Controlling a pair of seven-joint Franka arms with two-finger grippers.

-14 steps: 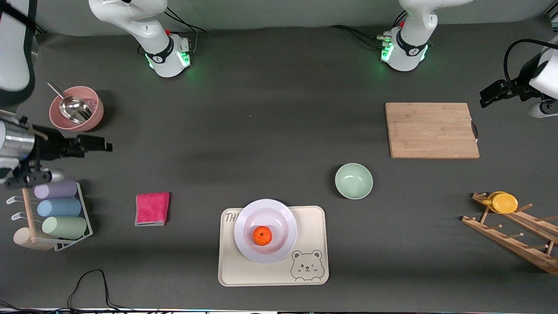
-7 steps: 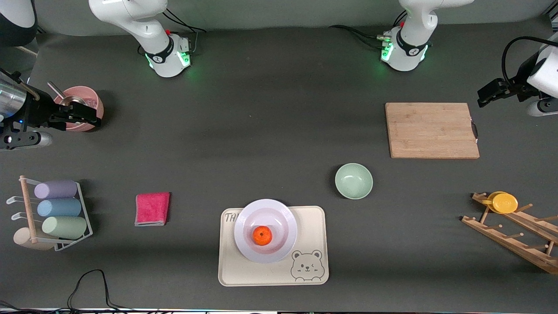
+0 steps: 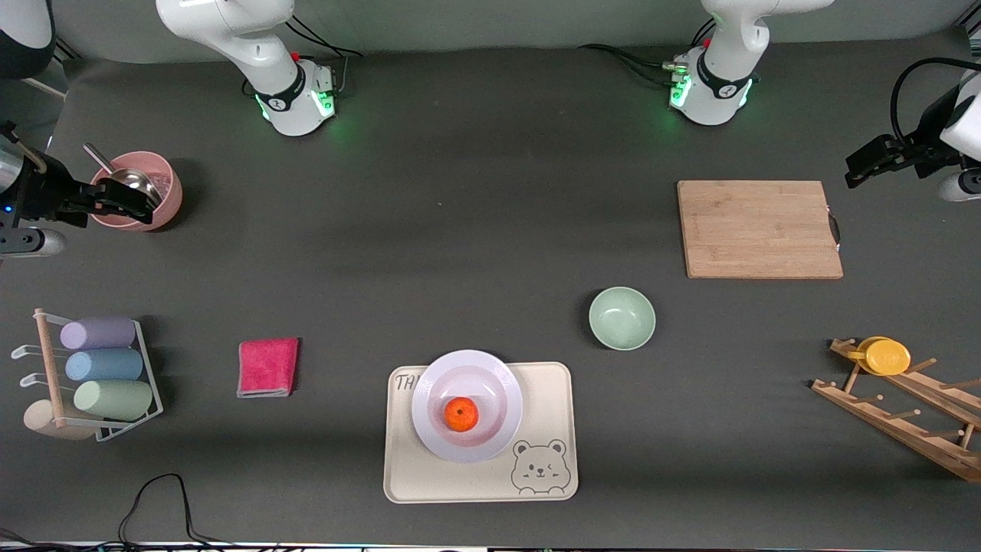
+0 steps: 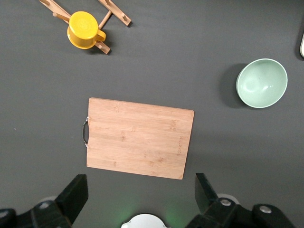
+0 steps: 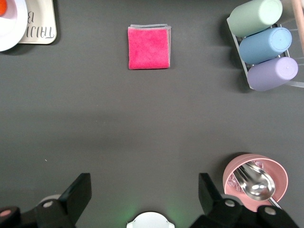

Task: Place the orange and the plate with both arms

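The orange (image 3: 460, 414) sits in the centre of the white plate (image 3: 431, 383), which rests on the beige bear-printed tray (image 3: 553, 391) near the front camera. A slice of the plate (image 5: 9, 26) and the orange (image 5: 2, 6) shows at the edge of the right wrist view. My right gripper (image 3: 144, 205) is open and empty, up over the pink bowl (image 3: 135, 192) at the right arm's end; in its own view the gripper (image 5: 145, 194) is wide apart. My left gripper (image 3: 857, 172) is open and empty, up beside the cutting board (image 3: 759, 228); its own view shows the gripper (image 4: 141, 194) wide apart.
A pale green bowl (image 3: 621, 317) stands between the tray and the cutting board. A pink cloth (image 3: 267, 366) lies toward the right arm's end, near a rack of pastel cups (image 3: 100, 366). A wooden rack with a yellow cup (image 3: 885, 356) stands at the left arm's end.
My right gripper has moved from over the cup rack to over the pink bowl. The left gripper has barely shifted. The orange and plate have not moved.
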